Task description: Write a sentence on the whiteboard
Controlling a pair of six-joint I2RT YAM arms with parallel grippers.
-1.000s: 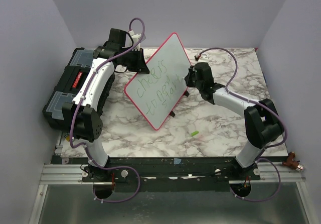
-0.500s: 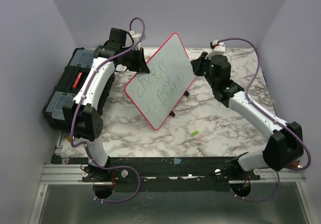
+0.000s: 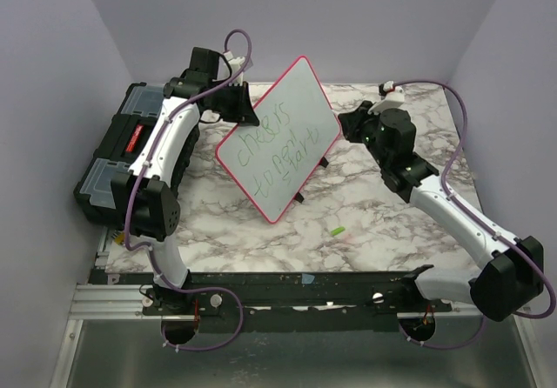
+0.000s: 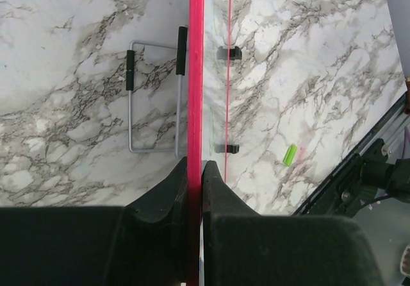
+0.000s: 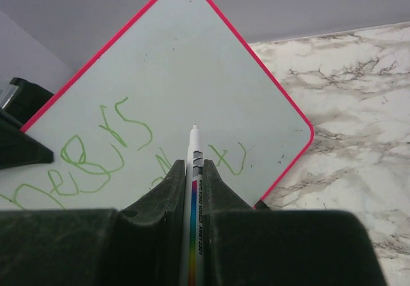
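Left claw: I see the left claw [image 4: 195, 170] closed on the red-pink rim of the whiteboard [image 3: 278, 149], one finger on each face, gripping it edge-on at the board's far-left side.
Right claw: the right claw [image 5: 192, 170] is clamped shut around a pen [image 5: 193, 170], white barrel with a rainbow stripe, tip sticking out past the fingers.
Pen tip: it points at the board's face near the end of the writing. I can't tell if it touches.
Whiteboard: it sits mid-surface between the two arms, propped up at a tilt with its face toward the near right and corners pointing far and near like a diamond.
Sentence: the sentence [image 3: 277, 151] is thin green handwriting in about three lines slanting up toward the far right. I read "cheers" on the first line; the rest is too small to read for sure.
Back of board: in the left wrist view a wire stand [image 4: 154, 97] folds out behind the rim, and small black clip feet [image 4: 229, 53] sit on the other side.
Surface: the marbled surface [image 3: 374, 214] has a small green piece [image 3: 336, 230] lying near the board's near corner, apart from it.
Toolbox: a black toolbox [image 3: 117, 157] is at the far left edge, beside the left arm.
Right arm: it reaches in from the near right, with the claw just right of the board's right edge.
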